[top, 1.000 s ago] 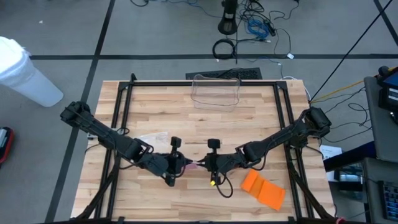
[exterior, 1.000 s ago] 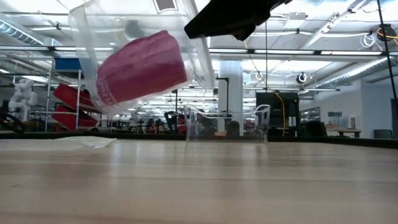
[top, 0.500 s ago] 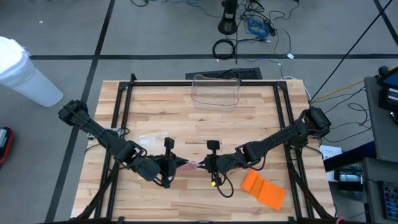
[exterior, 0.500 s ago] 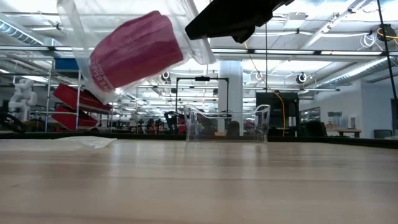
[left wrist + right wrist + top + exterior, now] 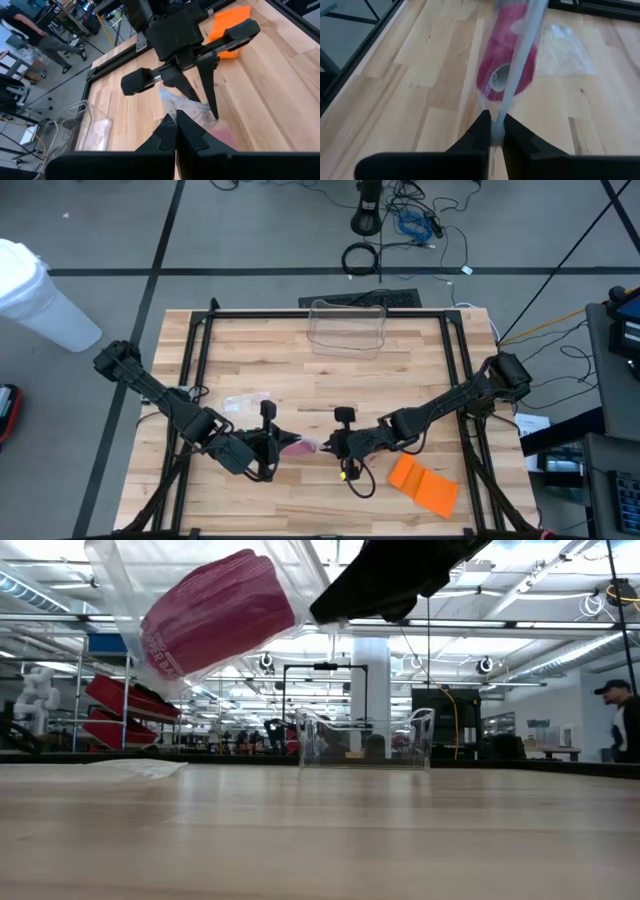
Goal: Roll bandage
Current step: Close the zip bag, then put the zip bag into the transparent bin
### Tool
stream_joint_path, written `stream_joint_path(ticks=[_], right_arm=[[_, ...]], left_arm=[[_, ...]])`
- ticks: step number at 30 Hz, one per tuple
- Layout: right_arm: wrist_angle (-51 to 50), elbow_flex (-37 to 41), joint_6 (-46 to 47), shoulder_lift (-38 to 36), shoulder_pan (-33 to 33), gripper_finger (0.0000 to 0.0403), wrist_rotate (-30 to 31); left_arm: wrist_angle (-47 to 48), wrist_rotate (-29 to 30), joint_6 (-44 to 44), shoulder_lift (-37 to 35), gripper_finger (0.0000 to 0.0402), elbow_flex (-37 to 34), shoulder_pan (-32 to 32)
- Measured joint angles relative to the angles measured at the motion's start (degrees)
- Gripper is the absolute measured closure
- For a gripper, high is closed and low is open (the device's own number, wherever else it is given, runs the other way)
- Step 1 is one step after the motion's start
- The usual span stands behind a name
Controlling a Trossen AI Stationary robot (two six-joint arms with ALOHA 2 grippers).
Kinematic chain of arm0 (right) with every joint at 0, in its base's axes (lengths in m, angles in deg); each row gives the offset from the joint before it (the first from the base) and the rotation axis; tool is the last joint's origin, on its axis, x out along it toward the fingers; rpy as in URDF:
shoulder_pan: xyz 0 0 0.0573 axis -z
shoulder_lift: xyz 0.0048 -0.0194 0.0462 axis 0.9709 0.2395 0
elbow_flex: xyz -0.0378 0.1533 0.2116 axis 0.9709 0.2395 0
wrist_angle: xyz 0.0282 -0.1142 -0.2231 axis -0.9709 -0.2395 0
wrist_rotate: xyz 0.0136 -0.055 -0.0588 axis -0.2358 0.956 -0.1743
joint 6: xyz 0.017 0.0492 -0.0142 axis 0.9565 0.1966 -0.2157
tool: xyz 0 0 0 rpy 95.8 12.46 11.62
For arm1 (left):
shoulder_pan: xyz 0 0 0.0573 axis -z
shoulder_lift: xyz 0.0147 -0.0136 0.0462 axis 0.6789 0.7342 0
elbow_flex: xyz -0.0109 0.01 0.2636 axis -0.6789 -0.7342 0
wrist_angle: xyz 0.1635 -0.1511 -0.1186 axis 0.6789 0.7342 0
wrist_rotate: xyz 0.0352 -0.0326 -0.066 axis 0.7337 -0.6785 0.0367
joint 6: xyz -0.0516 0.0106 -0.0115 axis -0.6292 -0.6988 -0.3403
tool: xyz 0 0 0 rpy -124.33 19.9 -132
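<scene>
**A:** Where is the bandage roll right now?

**B:** The pink bandage roll (image 5: pixel 212 612) sits inside a clear plastic wrapper (image 5: pixel 520 60), and both hang in the air above the wooden worktop (image 5: pixel 330 375), toward its front middle. In the low view the roll is tilted and clear of the wood.

**A:** What has hold of it?

**B:** Both arms. The left end effector (image 5: pixel 272 446) is clenched on one edge of the wrapper; its wrist camera shows the two fingers pressed together with the film running out from between them. The right end effector (image 5: pixel 335 445) faces it from the other side, and its fingers are nipped on the opposite edge of the wrapper, with the roll just beyond the tips in its own wrist view.

**A:** So the roll itself is not gripped?

**B:** Only the plastic is pinched, as far as I can see; the roll lies in the film between the two end effectors.

**A:** Anything else on the worktop?

**B:** A clear plastic bin (image 5: pixel 347 326) stands at the far edge, an orange pouch (image 5: pixel 424 483) lies near the right front corner, and a flat empty plastic bag (image 5: pixel 245 402) lies behind the left end effector. A person (image 5: pixel 622 720) stands far back in the room.
</scene>
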Motion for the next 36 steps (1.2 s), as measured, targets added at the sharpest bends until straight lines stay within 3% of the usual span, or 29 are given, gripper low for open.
stream_joint_path(ticks=[7,16,22,28,36], right_arm=[[-0.9,0.42,0.4,0.5,-0.12,0.0351,0.01],[1.93,0.13,-0.8,0.13,-0.07,0.0237,5.73],[4.55,0.09,-1.63,0.13,-0.02,0.0175,6.24],[10.18,0.04,-2.71,0.08,-0.03,0.0159,6.08],[16.26,-0.04,-3.87,1.71,0.16,0.0171,4.77]], left_arm=[[2.76,0.76,-3.18,-0.51,0.0401,-0.07,-0.37],[4.81,-0.13,-4.5,-0.16,0.0401,-0.26,-0.79],[4.84,-0.28,-4.52,-0.13,0.0401,-0.28,-0.84],[4.83,-3.23,-4.59,-0.09,0.0401,-0.32,-1.47],[4.88,-5.02,-5.64,0.0,0.0401,-0.35,-3.05]])
